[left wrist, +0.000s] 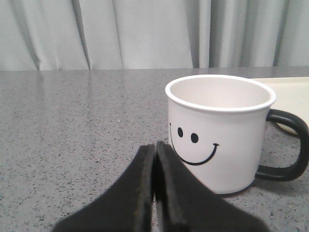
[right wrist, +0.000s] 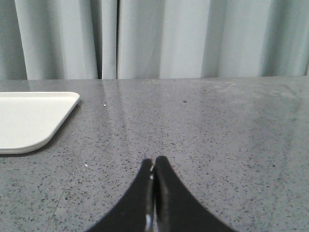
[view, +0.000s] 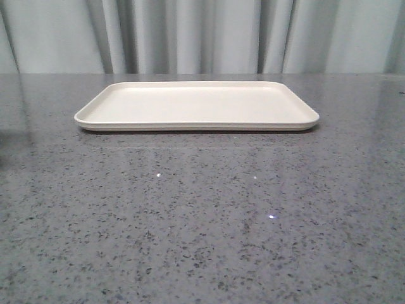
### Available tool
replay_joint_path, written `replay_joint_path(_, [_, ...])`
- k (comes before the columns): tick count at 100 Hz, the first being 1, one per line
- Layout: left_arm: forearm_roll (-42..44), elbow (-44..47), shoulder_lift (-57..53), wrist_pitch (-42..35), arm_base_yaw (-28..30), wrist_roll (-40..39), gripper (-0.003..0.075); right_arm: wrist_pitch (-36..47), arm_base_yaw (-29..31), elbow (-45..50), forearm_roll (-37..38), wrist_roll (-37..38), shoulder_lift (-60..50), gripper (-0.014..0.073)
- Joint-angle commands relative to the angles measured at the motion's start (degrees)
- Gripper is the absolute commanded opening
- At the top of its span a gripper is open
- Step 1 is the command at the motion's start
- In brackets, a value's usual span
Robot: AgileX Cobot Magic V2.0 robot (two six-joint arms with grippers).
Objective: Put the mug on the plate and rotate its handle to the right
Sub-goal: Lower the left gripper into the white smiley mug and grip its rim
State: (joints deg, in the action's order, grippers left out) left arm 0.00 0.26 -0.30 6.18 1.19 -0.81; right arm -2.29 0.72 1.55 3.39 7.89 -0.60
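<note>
The cream-white plate (view: 196, 106) lies empty on the grey table, toward its far side, in the front view. The mug is out of the front view. In the left wrist view the white mug (left wrist: 219, 133) stands upright on the table just past my left gripper (left wrist: 155, 147), its smiley face toward the camera and its black handle (left wrist: 289, 145) on the side nearer the plate's corner (left wrist: 289, 94). The left gripper is shut and empty, short of the mug. My right gripper (right wrist: 154, 163) is shut and empty over bare table, with the plate's corner (right wrist: 29, 118) off to one side.
The table is a grey speckled stone surface (view: 202, 221). Pale grey curtains (view: 202, 35) hang behind its far edge. Neither arm shows in the front view.
</note>
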Motion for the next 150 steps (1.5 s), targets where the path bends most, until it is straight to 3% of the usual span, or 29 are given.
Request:
replay_joint_path(1, [0.0, 0.2, -1.9, -4.6, 0.1, -0.5, -0.0019, 4.6, 0.3, -0.1, 0.7, -0.1, -1.1, -0.0061])
replay_joint_path(105, [0.0, -0.7, -1.9, -5.8, 0.1, -0.5, -0.0019, 4.9, 0.3, -0.1, 0.7, -0.1, -1.1, -0.0061])
replay_joint_path(118, [-0.7, -4.6, -1.6, -3.5, 0.1, -0.5, -0.0019, 3.9, 0.3, -1.2, -0.4, -0.1, -1.1, -0.0061])
replay_joint_path(150, [-2.4, -18.1, 6.4, 2.2, 0.1, -0.5, -0.0019, -8.7, 0.3, -13.2, 0.4, -0.1, 4.7, -0.0061])
